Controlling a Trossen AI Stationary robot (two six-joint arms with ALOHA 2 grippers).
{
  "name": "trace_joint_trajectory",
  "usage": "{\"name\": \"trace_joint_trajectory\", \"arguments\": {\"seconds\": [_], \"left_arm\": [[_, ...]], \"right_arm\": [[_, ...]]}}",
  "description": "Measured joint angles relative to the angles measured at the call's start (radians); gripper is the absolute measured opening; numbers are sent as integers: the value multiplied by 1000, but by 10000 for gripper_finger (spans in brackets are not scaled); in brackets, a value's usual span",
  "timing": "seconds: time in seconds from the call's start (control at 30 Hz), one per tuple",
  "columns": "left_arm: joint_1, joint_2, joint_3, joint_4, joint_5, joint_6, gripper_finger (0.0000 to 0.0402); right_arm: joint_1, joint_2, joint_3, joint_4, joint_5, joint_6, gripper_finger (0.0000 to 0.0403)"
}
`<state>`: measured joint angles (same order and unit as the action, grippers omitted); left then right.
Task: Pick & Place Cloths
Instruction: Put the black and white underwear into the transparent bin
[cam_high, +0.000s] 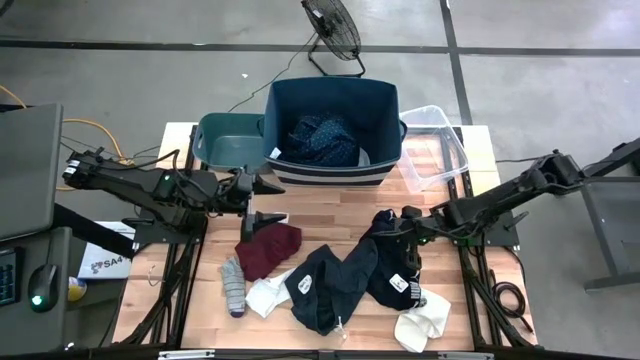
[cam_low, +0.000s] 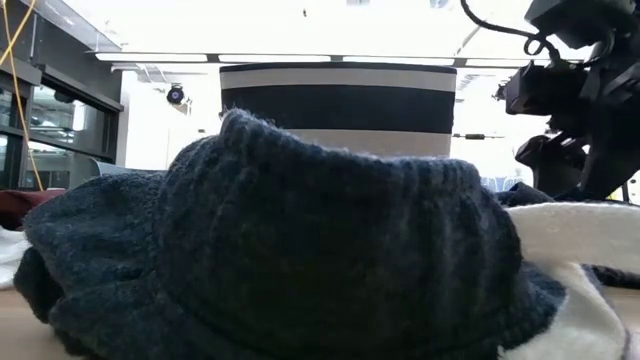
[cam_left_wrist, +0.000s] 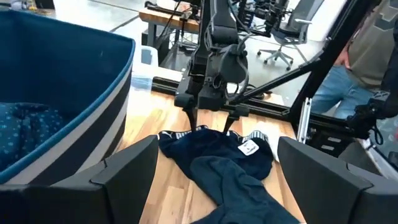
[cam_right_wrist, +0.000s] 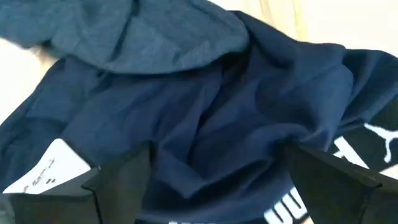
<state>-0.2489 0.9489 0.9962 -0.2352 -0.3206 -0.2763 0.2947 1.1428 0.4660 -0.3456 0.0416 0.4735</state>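
My right gripper (cam_high: 410, 230) is open and low over a black garment with a white tag (cam_high: 392, 262), its fingers (cam_right_wrist: 118, 180) wide apart above the folds (cam_right_wrist: 205, 124). My left gripper (cam_high: 272, 200) hangs open and empty in front of the navy bin (cam_high: 280, 105), which holds a navy dotted cloth (cam_high: 325, 140). On the wooden table lie a maroon cloth (cam_high: 268, 250), a grey sock (cam_high: 232, 285), a white sock (cam_high: 268, 296), a second black garment (cam_high: 318, 290) and white socks (cam_high: 420, 326). The left wrist view shows the right gripper (cam_left_wrist: 209, 121) at the garment's far edge (cam_left_wrist: 186, 134). My right gripper comes at the black garment from above, pointing down, near its banded edge (cam_right_wrist: 292, 202). Its open fingers (cam_left_wrist: 189, 118) stand at the cloth's surface. I cannot tell whether they touch it. The garment lies flat and rumpled on the table.
A teal bin (cam_high: 222, 135) stands left of the navy bin and a clear bin (cam_high: 438, 150) right of it. A floor fan (cam_high: 332, 30) is beyond the table. In the low view a dark knit cloth (cam_low: 280, 250) fills the foreground. A person (cam_left_wrist: 373, 43) stands in the room.
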Motion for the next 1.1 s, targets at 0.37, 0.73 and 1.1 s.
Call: {"name": "trace_joint_trajectory", "arguments": {"seconds": [0.37,0.73,1.1], "left_arm": [[0,-32,0,-2,0,28,324],[0,-31,0,-8,-1,12,324],[0,-33,0,-59,-44,-21,324]], "right_arm": [[-1,103,0,74,-15,-17,353],[-3,109,0,81,42,-192,353],[-3,109,0,2,27,-207,333]]}}
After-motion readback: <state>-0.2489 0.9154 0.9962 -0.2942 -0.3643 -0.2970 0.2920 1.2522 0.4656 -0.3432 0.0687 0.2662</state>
